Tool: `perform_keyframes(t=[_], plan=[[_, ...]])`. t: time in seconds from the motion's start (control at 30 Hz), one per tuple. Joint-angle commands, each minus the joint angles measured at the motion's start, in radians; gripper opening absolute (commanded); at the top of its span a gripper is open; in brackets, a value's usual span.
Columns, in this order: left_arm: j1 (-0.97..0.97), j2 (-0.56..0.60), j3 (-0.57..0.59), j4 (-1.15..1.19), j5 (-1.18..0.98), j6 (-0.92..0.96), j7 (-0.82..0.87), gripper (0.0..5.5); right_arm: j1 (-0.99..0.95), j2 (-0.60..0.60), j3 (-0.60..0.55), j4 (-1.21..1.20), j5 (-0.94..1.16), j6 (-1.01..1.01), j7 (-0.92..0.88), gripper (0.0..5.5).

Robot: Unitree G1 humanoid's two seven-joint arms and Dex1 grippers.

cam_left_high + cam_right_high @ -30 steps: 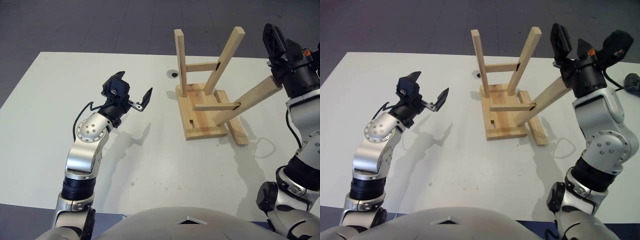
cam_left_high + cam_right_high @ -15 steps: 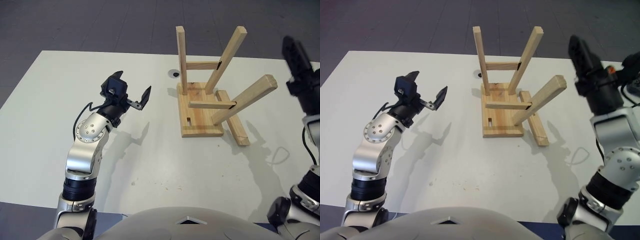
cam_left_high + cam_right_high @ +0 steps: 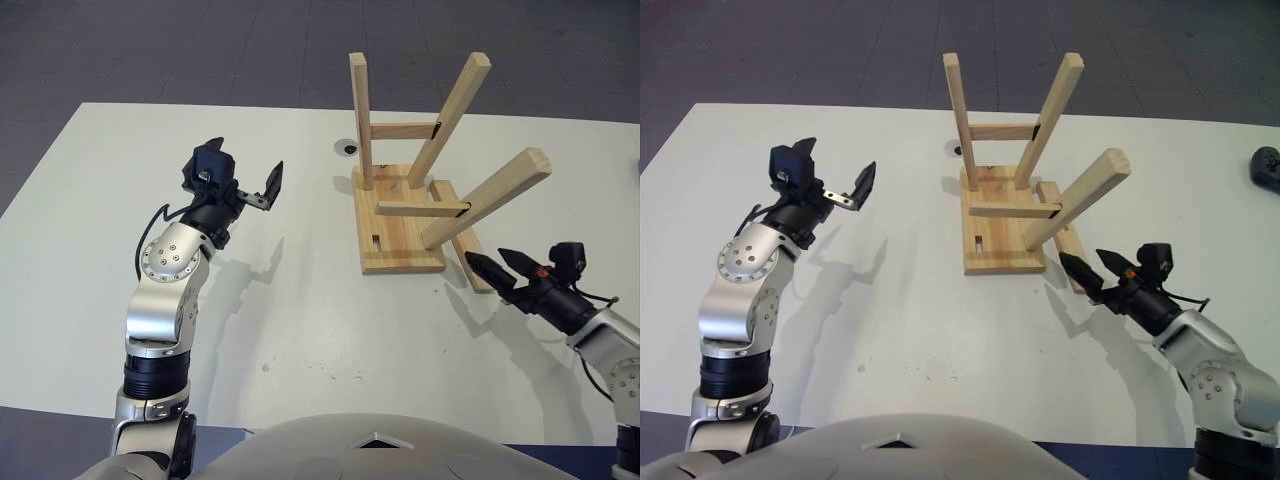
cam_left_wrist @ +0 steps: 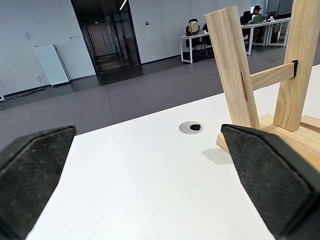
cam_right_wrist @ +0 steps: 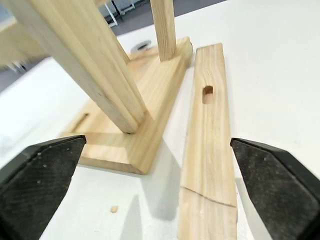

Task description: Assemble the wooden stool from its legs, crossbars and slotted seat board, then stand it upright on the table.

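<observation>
Head views: logged right gripper (image 3: pixel 488 262) dropped from beside slanted leg (image 3: pixel 490 195) to low above the table, jaws spread. Left gripper (image 3: pixel 243 178) eased aside, jaws spread, empty.
Left wrist: held clear of upturned stool (image 4: pixel 232 65).
Right wrist: aimed at loose leg (image 5: pixel 207 145) lying just beside seat board (image 5: pixel 145 110), likely for pickup. Found one slot (image 5: pixel 82 120) unfilled.

The seat board (image 3: pixel 398 232), legs (image 3: pixel 362 120) and crossbars (image 3: pixel 403 130) are pale, unpainted wood, matt and sanded, with visible grain. The loose leg (image 5: pixel 206 150) has a thin crack line across its grain. The table (image 3: pixel 300 330) is white, smooth and matt, and the round insert (image 4: pixel 190 127) set in it looks like brushed metal. The pads (image 4: pixel 35 175) of the left tool (image 3: pixel 247 157) and the right tool (image 3: pixel 485 256) are black and finely rough.
</observation>
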Motion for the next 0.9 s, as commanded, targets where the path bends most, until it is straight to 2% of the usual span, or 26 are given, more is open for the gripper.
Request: perform_keyframes(t=[0.03, 0.27, 0.67, 0.8, 0.9], plan=[[-0.016, 0.007, -0.015, 0.009, 0.011, 0.005, -0.009, 5.40, -0.038, 0.010, 0.084, 0.032, -0.142, -0.005, -0.080, 5.39], [-0.001, 0.004, -0.029, 0.007, 0.021, -0.001, -0.008, 5.40, -0.103, 0.046, 0.096, 0.087, -0.237, 0.043, -0.196, 4.37], [0.000, -0.001, -0.034, 0.013, 0.029, -0.008, 0.000, 5.40, -0.102, 0.036, 0.140, 0.098, -0.353, 0.031, -0.180, 2.47], [-0.009, -0.004, -0.026, 0.013, 0.012, 0.008, -0.004, 5.40, -0.127, 0.053, 0.128, 0.103, -0.355, 0.022, -0.189, 2.07], [-0.059, -0.047, 0.034, -0.028, -0.143, 0.132, -0.023, 5.40, -0.182, 0.089, 0.080, 0.137, -0.370, -0.041, -0.244, 2.07]])
